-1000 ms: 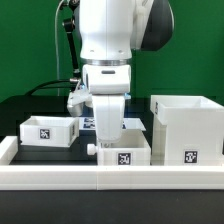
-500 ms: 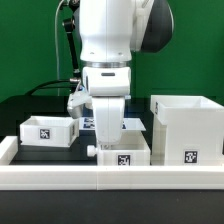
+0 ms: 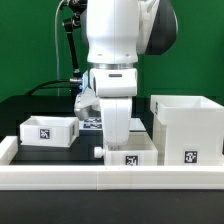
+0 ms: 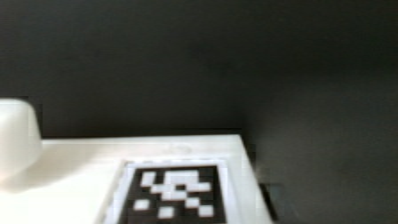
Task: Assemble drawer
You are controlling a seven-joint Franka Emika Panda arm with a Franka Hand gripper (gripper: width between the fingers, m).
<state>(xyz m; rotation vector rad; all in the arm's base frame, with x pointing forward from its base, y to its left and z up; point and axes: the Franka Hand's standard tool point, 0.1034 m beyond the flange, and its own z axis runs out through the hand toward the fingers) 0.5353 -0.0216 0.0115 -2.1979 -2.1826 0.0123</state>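
Observation:
The drawer is in three parts. A tall open box housing stands at the exterior view's right. One small tray sits at the left. A second small tray sits in the middle by the front wall, its knob toward the left. My gripper reaches straight down into this middle tray, and the tray's wall hides the fingertips. It appears shut on the tray's wall. The wrist view shows this tray's white face and black-and-white tag close up and blurred, over the black table.
A low white border wall runs along the front. The marker board lies on the black table behind the gripper. Black cables hang behind the arm at the back left.
My gripper and the middle tray have moved together a little toward the exterior view's right, closer to the box housing. The left tray and the housing have not moved.

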